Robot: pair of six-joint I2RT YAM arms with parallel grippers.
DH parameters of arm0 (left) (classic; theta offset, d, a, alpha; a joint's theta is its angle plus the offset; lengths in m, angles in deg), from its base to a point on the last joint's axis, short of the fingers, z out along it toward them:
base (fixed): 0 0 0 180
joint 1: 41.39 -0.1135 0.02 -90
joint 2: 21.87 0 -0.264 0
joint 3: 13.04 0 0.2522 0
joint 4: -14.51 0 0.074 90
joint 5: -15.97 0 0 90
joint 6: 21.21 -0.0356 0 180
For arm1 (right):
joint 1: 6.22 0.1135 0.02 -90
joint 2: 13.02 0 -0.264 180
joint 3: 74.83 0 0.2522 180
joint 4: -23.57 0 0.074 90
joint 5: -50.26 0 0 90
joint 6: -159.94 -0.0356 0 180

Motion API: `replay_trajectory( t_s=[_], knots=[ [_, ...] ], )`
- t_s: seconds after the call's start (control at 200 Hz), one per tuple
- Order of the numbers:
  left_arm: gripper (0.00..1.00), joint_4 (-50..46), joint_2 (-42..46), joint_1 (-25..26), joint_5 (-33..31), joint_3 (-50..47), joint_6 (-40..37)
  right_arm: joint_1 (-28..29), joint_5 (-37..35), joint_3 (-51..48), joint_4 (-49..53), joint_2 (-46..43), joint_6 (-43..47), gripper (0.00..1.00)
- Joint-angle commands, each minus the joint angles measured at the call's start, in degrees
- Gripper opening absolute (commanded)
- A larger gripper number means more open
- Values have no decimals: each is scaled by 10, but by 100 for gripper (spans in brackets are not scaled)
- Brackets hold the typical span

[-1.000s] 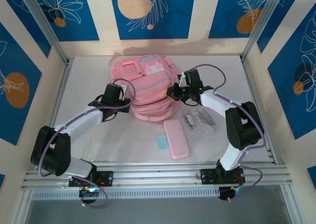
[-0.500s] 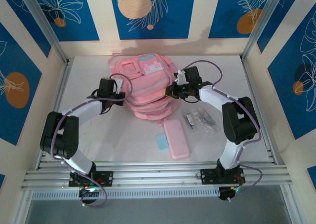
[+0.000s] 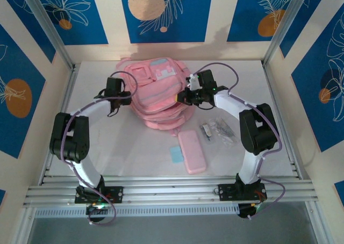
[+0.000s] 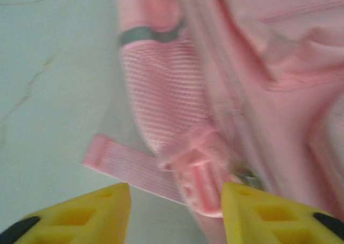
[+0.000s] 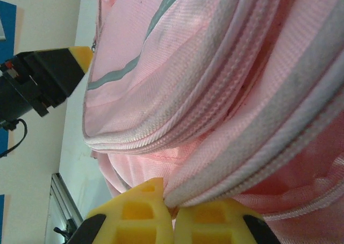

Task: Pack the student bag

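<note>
- At the far middle of the table (image 3: 91,142) lies the student bag (image 3: 156,99), flat, with its top near the back wall. Its pale patch (image 3: 161,70) is too small to read.
- The left gripper (image 4: 174,201) is at the bag's left edge, jaws apart and gripping nothing. A pink strap (image 4: 129,166) lies on the table just ahead.
- The right gripper (image 5: 167,198) is clenched on a zipper seam (image 5: 215,131) at the bag's right edge.
- The pencil case (image 3: 192,150), blue card (image 3: 176,155) and clear packet (image 3: 219,130) lie nearer the front, with open tabletop on the left and far right.
</note>
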State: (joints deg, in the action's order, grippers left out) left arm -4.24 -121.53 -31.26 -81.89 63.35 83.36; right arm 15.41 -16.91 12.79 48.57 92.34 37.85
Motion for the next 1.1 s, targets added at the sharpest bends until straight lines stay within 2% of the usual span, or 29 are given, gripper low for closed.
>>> replay_trajectory(
  t_s=[0.0, 0.025, 0.11, 0.175, 0.235, 0.245, 0.275, 0.335, 0.56, 0.775, 0.88, 0.96, 1.095],
  knots=[
    [62, -28, 33, -12, 5, -4, 41, 16, 12, 34, 12, -1, 18, 5],
    [64, -30, 44, -12, 16, -9, 47, 17, 12, 34, 14, -5, 15, 11],
    [70, -39, 78, -9, 54, -26, 70, 21, 9, 32, 26, -22, 6, 42],
    [77, -45, 102, -6, 87, -38, 89, 25, -2, 21, 38, -44, 7, 58],
    [82, -50, 123, 1, 114, -49, 105, 30, -20, 12, 63, -65, 9, 84],
    [87, -50, 126, 3, 117, -51, 108, 31, -22, 11, 68, -68, 10, 90],
    [91, -52, 136, 9, 126, -57, 116, 33, -32, 7, 85, -78, 13, 100],
    [100, -52, 155, 25, 137, -71, 129, 40, -55, -2, 123, -98, 18, 99],
    [100, -27, 203, 92, 139, -116, 158, 102, -185, -73, 251, -171, 5, 99],
    [100, -17, 215, 118, 143, -124, 173, 199, -326, -142, 348, -220, -58, 99],
    [100, 18, 220, 131, 147, -145, 199, 240, -387, -162, 393, -231, -88, 99],
    [100, 35, 218, 137, 149, -154, 212, 257, -407, -182, 411, -235, -103, 99],
    [100, 40, 215, 145, 151, -156, 217, 270, -378, -224, 376, -241, -101, 99]
  ],
)
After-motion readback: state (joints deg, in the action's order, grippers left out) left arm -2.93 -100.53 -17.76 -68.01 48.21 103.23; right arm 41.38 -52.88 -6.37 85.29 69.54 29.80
